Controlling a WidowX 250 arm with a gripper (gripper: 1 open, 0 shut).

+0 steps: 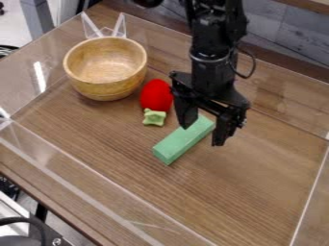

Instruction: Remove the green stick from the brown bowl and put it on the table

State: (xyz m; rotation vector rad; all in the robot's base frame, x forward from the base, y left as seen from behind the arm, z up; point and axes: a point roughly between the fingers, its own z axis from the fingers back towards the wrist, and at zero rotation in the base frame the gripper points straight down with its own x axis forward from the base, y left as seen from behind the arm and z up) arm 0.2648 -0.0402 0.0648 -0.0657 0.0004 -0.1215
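Note:
The green stick (180, 143) lies flat on the table (244, 202), well to the right of the brown bowl (106, 67), which shows nothing inside it. My gripper (211, 123) hangs pointing down just above the stick's far end. Its black fingers (228, 128) stand wide apart, open, with nothing held between them. The stick runs diagonally from the gripper toward the near left.
A red rounded object (156, 94) and a tiny pale-green lumpy piece (154, 117) sit between the bowl and the stick. Low clear plastic walls (77, 178) border the tabletop on all sides.

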